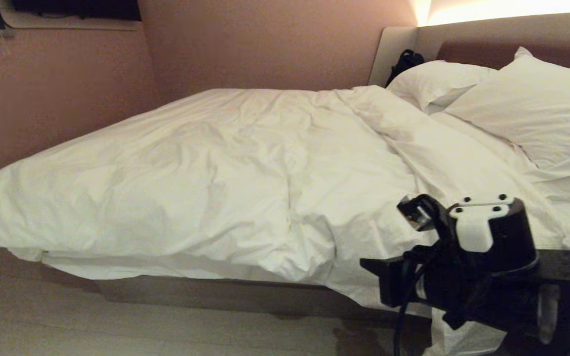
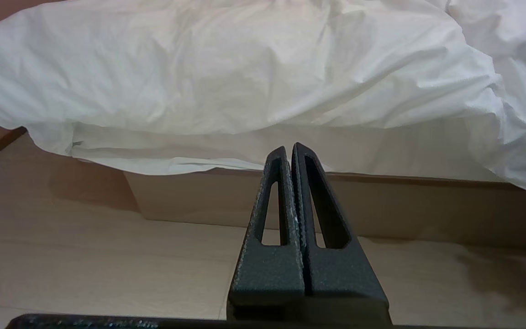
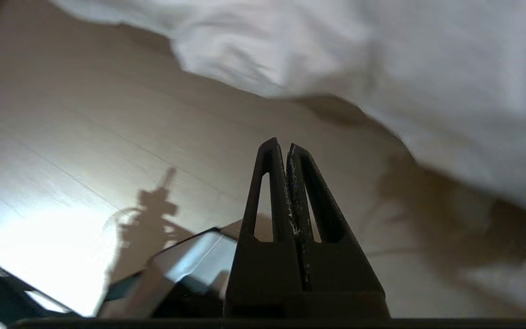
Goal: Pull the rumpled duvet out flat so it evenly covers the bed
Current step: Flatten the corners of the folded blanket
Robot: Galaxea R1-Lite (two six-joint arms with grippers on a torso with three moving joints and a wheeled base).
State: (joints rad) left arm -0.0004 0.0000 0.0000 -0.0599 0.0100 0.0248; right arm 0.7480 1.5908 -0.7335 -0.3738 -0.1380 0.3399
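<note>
We see the duvet [image 1: 225, 183] spread rumpled over the bed [image 1: 215, 294], bulging past the near edge and spilling down over the plinth towards the wooden floor [image 1: 117, 326] at the near right; two pillows [image 1: 527, 109] lie at the headboard end; the left gripper [image 2: 289, 151] hangs low before the plinth, jaws pressed together, holding nothing; the right gripper [image 3: 280, 146] hangs over the floor beside the drooping duvet, jaws likewise closed and empty.
</note>
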